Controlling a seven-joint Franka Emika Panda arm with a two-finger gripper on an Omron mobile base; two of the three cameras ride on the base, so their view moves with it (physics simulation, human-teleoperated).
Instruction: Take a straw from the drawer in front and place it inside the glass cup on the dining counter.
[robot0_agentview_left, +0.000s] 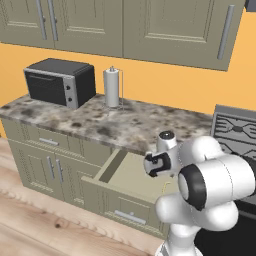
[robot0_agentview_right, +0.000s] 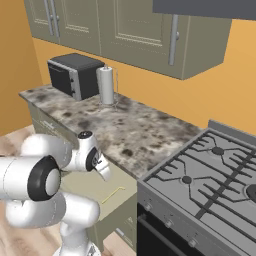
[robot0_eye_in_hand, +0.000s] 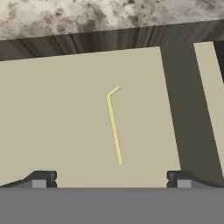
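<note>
The drawer (robot0_agentview_left: 131, 176) is seen pulled out below the speckled stone desk (robot0_agentview_left: 100, 125), in the lower middle of the left base view. On its pale floor a thin yellow straw (robot0_eye_in_hand: 114, 124) is laid flat, with its short bent end turned toward the desk edge at the top of the hand view; the same straw is seen in the lower middle of the right base view, near the drawer's front edge. The pincer (robot0_eye_in_hand: 111, 180) is held above the drawer floor, its two dark fingertips (robot0_eye_in_hand: 41, 179) spread wide apart at the bottom of the hand view, with nothing between them and the straw lying apart from both. A black toaster oven (robot0_agentview_left: 61, 81) and a paper towel roll (robot0_agentview_left: 112, 87) are stood at the back of the desk, in the upper left of the left base view. A stove (robot0_agentview_right: 210, 175) is placed at the right of the right base view, just beside the drawer.
</note>
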